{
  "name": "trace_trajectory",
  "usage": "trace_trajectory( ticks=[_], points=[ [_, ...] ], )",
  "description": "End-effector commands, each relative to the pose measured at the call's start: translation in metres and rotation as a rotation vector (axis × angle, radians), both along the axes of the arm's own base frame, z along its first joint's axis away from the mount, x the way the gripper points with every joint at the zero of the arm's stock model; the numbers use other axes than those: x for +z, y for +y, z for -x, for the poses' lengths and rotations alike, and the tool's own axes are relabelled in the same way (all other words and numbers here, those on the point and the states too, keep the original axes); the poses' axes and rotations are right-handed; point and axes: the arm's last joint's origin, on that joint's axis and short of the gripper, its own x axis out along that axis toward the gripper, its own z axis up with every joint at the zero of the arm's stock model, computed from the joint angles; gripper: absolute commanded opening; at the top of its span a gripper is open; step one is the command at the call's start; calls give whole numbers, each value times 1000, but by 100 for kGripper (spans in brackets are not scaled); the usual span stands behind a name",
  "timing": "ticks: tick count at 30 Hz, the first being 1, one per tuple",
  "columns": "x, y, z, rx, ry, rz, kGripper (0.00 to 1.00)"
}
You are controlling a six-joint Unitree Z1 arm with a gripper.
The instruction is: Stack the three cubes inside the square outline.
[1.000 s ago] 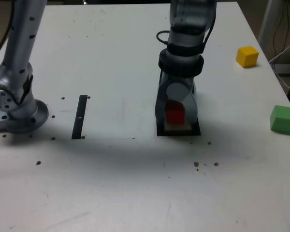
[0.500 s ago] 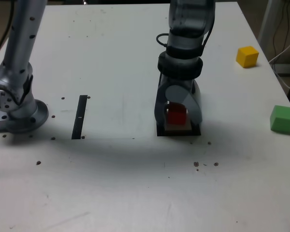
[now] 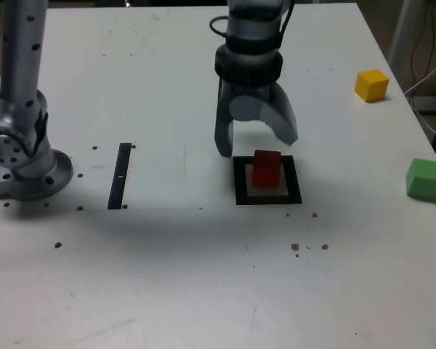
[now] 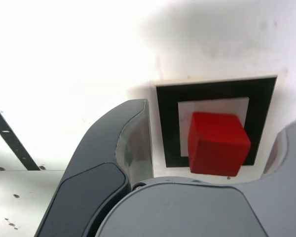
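The red cube (image 3: 266,168) (image 4: 217,143) rests on the white inside of the black square outline (image 3: 240,193) (image 4: 168,123), free of any grip. My gripper (image 3: 256,142) hangs open just above and behind it, jaws spread wide, nothing between them. In the wrist view one dark finger (image 4: 116,148) stands just left of the outline. The yellow cube (image 3: 371,84) sits at the far side of the table on the exterior view's right. The green cube (image 3: 424,179) lies near the table's edge, also on the exterior view's right.
A thin black strip (image 3: 120,175) (image 4: 10,140) lies on the white table to the exterior view's left of the outline. The arm's round base (image 3: 29,171) stands at the exterior view's left edge. Small dark specks (image 3: 309,247) dot the table in front of the outline.
The gripper opened, released the red cube inside the outline and rose up and away toward the exterior view's left. The cube stays put.
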Motion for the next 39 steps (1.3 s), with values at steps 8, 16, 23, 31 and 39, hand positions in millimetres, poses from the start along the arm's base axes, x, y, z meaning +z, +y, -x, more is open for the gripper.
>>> trace_trajectory(
  ticks=[8, 16, 23, 31, 39],
  points=[
    [30, 37, -24, 57, -37, -28, 99],
    [32, 69, -66, 108, -23, -28, 99],
    [23, 93, -106, 147, -18, -24, 99],
    [7, 107, -136, 180, -49, -32, 99],
    [2, 115, -156, 212, -114, -62, 99]
  ],
)
